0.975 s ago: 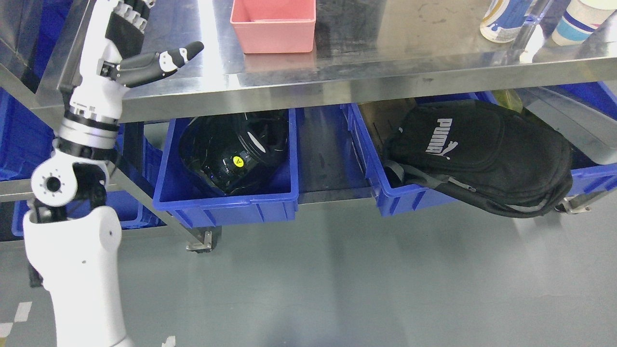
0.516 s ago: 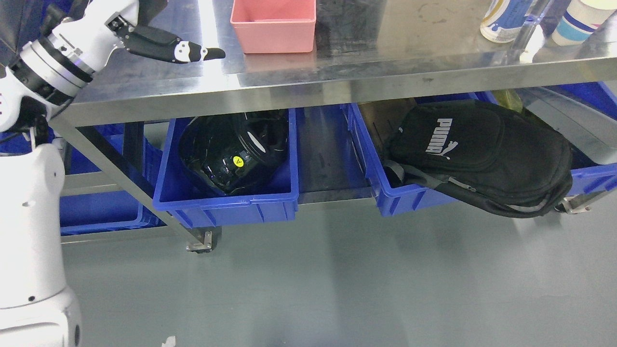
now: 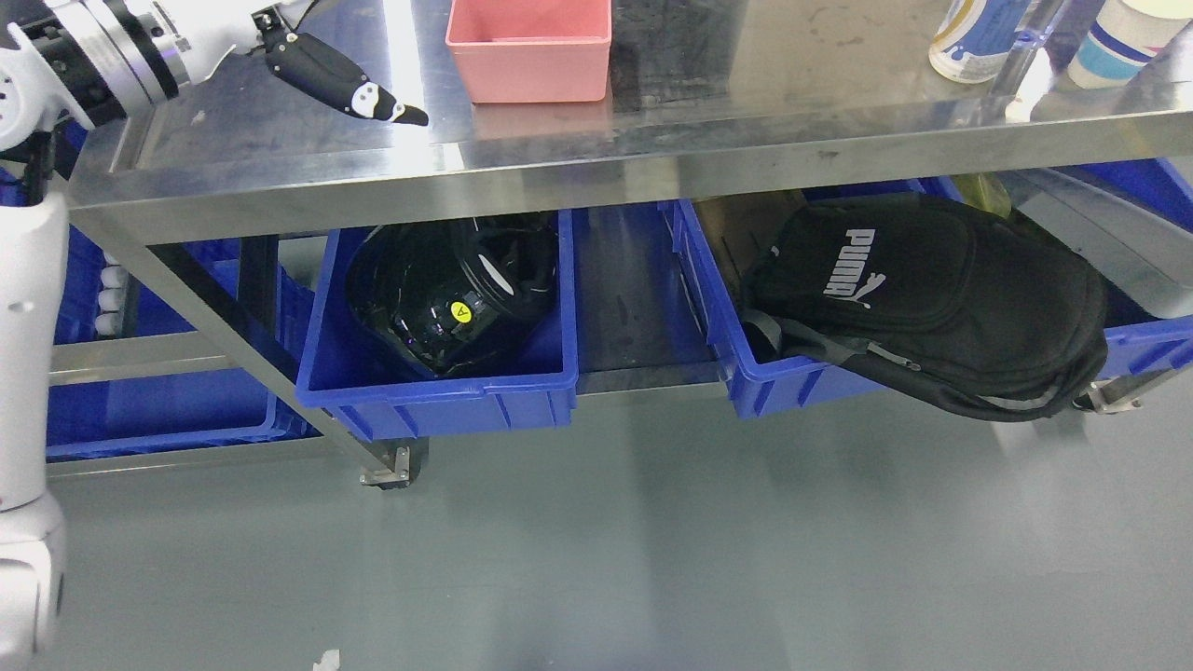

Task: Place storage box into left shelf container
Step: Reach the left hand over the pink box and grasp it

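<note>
White left arm point(image 3: 23, 308), black fingers point(image 3: 335, 79)

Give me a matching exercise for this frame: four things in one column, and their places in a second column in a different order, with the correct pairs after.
Things:
1. pink storage box
2. black helmet
3. black backpack
4. left hand

Places:
A. hanging over the front rim of the right blue bin
B. over the tabletop, left of the pink box, holding nothing
C. inside the left blue bin under the table
D. on the steel tabletop, near the top edge of the picture

Pairs: 1-D, 2-C, 3-A, 4-B
</note>
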Controlling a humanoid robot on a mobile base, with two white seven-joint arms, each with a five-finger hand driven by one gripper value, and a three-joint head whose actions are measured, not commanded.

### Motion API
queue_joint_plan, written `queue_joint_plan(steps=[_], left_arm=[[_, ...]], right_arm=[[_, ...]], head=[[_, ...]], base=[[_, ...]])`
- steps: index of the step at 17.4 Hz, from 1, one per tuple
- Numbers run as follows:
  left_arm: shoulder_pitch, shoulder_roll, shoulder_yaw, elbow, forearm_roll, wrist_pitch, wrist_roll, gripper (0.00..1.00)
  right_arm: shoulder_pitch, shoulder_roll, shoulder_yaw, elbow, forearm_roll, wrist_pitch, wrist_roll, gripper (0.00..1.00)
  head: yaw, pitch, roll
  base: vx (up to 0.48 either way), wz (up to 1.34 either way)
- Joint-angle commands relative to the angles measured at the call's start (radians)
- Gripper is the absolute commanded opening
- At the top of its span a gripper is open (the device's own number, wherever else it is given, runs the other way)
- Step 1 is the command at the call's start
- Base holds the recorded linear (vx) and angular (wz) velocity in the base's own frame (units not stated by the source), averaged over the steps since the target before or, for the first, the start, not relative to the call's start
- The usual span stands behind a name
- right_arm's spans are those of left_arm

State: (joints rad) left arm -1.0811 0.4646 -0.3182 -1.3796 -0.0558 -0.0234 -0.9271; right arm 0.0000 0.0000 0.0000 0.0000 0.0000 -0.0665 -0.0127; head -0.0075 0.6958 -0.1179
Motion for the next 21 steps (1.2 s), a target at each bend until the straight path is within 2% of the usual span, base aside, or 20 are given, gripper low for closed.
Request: queue_joint_plan(steps=[1, 7, 10, 13, 15, 17, 20, 21], left_arm=[[-0.103, -0.050, -0.222, 0.269, -0.035, 0.000, -0.001, 0.95], [-0.137, -0.170, -0.271, 0.425, -0.058, 0.000, -0.001, 0.93], [-0.204, -0.253, -0.271, 0.557, -0.110, 0.000, -0.001, 0.93], [-0.237, -0.308, -0.274, 0.622, -0.113, -0.001, -0.001, 0.93], [-0.244, -0.319, -0.280, 0.625, -0.121, -0.001, -0.002, 0.93], [-0.276, -0.325, -0.292, 0.626, -0.122, -0.001, -0.056, 0.93], [-0.278, -0.351, -0.294, 0.689, -0.137, 0.000, -0.068, 0.81], [-0.272, -0.354, -0.294, 0.697, -0.165, 0.000, -0.070, 0.81]], right_arm=[[-0.006, -0.017, -0.003, -0.017, -0.002, 0.002, 0.000, 1.00], [-0.006, -0.017, -0.003, -0.017, -0.002, 0.002, -0.001, 1.00], [-0.006, -0.017, -0.003, -0.017, -0.002, 0.002, -0.001, 1.00], [-0.008, -0.017, -0.003, -0.017, -0.002, 0.002, -0.001, 1.00], [-0.006, -0.017, -0.003, -0.017, -0.002, 0.002, -0.001, 1.00], [-0.006, -0.017, -0.003, -0.017, -0.002, 0.002, 0.000, 1.00], [-0.006, -0.017, -0.003, -0.017, -0.002, 0.002, 0.000, 1.00], [-0.006, -0.017, -0.003, -0.017, -0.002, 0.002, 0.000, 1.00]], head=[[0.0000, 0.000, 0.000], [0.0000, 0.000, 0.000], [0.0000, 0.000, 0.000], [0.0000, 0.000, 0.000], [0.0000, 0.000, 0.000], [0.0000, 0.000, 0.000], [0.0000, 0.000, 0.000], [0.0000, 0.000, 0.000]], base=[[0.000, 0.00], [0.000, 0.00], [0.000, 0.00], [0.012, -0.01], [0.025, 0.00], [0.020, 0.00], [0.002, 0.01], [0.006, 0.04]])
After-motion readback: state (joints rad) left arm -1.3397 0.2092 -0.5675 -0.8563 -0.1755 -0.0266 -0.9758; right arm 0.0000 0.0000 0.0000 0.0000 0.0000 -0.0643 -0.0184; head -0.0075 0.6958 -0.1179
